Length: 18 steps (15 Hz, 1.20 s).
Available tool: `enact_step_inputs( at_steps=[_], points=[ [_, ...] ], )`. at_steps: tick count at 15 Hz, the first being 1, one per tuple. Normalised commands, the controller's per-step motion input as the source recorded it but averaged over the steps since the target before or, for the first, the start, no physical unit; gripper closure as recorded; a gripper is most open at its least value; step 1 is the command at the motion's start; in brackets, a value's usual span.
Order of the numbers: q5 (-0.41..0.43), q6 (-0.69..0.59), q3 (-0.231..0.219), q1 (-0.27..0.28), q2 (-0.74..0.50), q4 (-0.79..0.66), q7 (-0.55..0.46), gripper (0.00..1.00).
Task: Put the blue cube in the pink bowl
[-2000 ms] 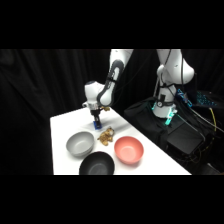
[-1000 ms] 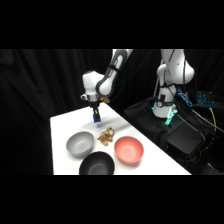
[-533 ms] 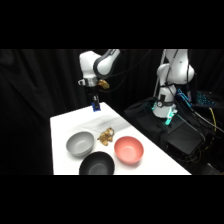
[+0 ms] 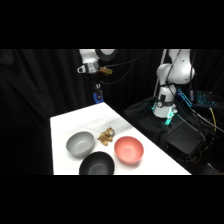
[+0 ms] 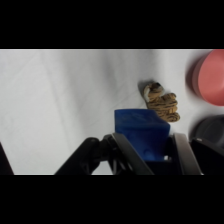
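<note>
My gripper (image 5: 145,150), clamped on the small bright blue cube (image 5: 141,133), high above the white desk (image 4: 70,125).
Side view alone lists the salmon-pink round bowl (image 4: 129,150) whole, grey bowl (image 4: 80,144), black bowl (image 4: 97,164); wrist view shows the grip and the striped tan lump (image 5: 162,102) below.

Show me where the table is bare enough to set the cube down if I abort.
The far half of the white table, behind the grey bowl, is bare. It is crowded at the near end: grey bowl, black bowl, pink bowl and the brown-tan object cluster together. The gripper holds the blue cube high above the far edge.
</note>
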Motion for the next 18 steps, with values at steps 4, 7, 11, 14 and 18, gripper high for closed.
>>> enact_step_inputs(
  at_steps=[4, 7, 11, 14, 18],
  points=[
    [-0.1, -0.17, 0.084, 0.197, -0.24, -0.05, 0.08, 0.8],
    [-0.101, -0.12, 0.121, 0.192, -0.21, -0.09, 0.11, 0.8],
    [-0.103, -0.05, 0.135, 0.182, -0.22, -0.14, 0.13, 0.8],
    [-0.104, 0.01, 0.124, 0.155, -0.21, -0.17, 0.15, 0.8],
    [-0.102, 0.09, 0.109, 0.129, -0.25, -0.25, 0.15, 0.8]
  ],
)
